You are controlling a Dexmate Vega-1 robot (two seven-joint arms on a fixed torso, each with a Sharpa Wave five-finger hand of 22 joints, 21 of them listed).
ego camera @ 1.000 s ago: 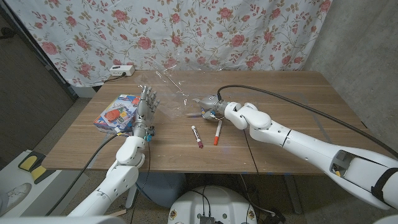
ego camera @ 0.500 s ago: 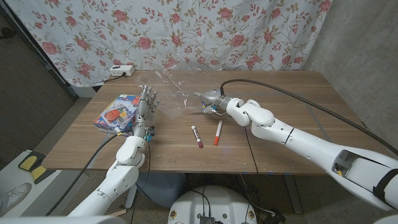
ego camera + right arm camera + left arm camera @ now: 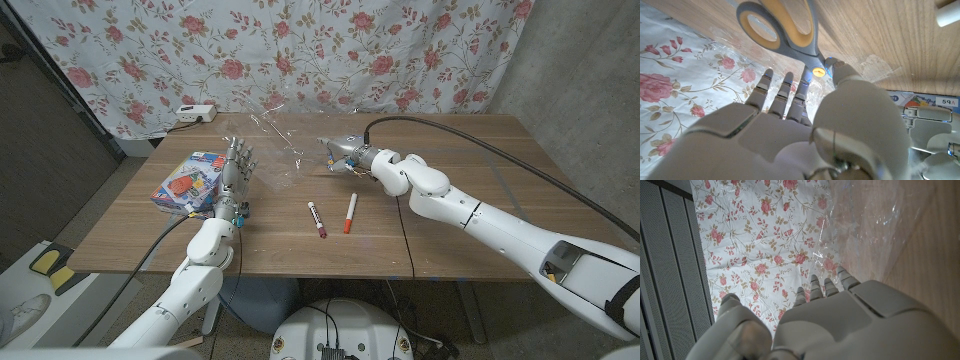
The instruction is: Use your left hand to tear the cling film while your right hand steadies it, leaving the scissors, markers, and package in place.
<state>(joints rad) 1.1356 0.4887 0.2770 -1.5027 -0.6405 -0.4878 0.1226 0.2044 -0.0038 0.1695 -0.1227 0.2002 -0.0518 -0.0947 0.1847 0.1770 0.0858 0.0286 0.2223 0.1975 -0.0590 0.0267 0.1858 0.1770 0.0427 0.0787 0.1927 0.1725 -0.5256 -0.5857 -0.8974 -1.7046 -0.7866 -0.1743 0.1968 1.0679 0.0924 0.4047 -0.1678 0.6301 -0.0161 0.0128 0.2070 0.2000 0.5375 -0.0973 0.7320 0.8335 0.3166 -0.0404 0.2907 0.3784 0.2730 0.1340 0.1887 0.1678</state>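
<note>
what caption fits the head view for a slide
Right hand holds the scissors by the cling film; left hand waits upright.

Scissors (image 3: 785,35) cut off at the picture's edge; blades hidden behind the right hand (image 3: 805,125). Cling film (image 3: 268,140) too faint to trace its edges.

A white power strip (image 3: 195,113) lies before the floral curtain (image 3: 300,50).

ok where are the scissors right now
In the head view the scissors are held in the right hand, just above the table's far middle, beyond the two markers.
</note>
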